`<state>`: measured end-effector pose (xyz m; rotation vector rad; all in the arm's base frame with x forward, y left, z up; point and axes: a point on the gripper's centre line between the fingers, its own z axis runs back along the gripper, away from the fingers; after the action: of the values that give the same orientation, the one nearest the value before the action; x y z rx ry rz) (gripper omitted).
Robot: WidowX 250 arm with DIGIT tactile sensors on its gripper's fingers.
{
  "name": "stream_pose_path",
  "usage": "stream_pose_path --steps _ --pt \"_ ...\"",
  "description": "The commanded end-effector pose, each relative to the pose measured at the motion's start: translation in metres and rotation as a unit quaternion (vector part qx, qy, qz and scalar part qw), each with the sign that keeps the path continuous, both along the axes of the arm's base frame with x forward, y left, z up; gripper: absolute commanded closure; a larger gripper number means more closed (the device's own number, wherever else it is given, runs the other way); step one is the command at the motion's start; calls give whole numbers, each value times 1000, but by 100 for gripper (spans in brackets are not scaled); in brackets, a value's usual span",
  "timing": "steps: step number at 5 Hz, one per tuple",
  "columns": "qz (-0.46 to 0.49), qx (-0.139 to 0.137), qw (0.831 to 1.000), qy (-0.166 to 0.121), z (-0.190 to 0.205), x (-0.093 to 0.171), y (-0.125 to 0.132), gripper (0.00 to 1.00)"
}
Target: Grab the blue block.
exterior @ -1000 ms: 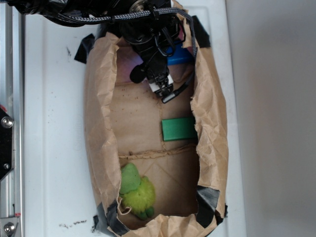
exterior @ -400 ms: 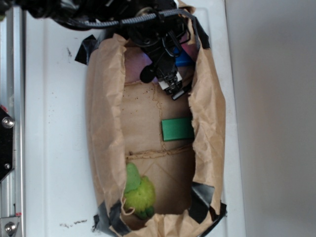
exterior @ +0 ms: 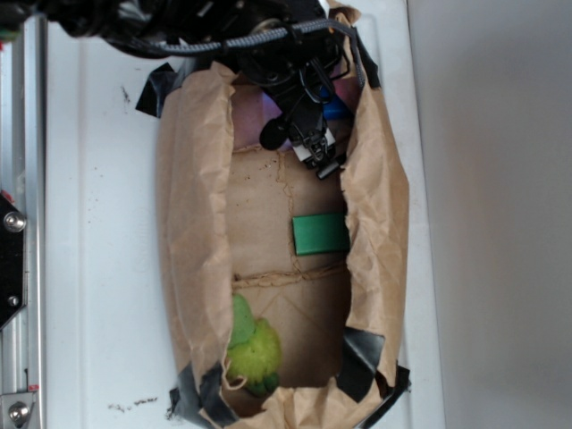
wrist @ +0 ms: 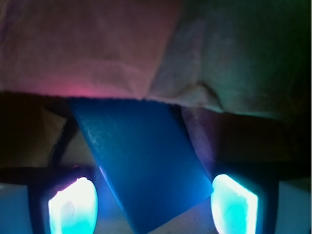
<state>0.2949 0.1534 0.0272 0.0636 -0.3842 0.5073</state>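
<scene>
Inside a crumpled brown paper bag (exterior: 192, 223) on a white counter (exterior: 98, 232), the robot's black pincer (wrist: 146, 204) stands open around the tilted bright blue rectangular block (wrist: 141, 165) at the bag's far end, fingertips (wrist: 73, 204) on either side, apart from the green rectangular block (exterior: 320, 233).

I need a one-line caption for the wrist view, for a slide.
Wrist view: the blue block lies tilted between the two glowing fingertips of the open tool, brown paper behind it.
</scene>
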Motion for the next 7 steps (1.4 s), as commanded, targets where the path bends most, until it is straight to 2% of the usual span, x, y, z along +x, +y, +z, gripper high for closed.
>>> stream_pose_path --steps 1,4,7 --pt "-14 35 999 -34 15 9 24 0" --pt "-81 38 994 -65 12 -6 22 0" --pt "-93 48 992 -75 10 -6 22 0"
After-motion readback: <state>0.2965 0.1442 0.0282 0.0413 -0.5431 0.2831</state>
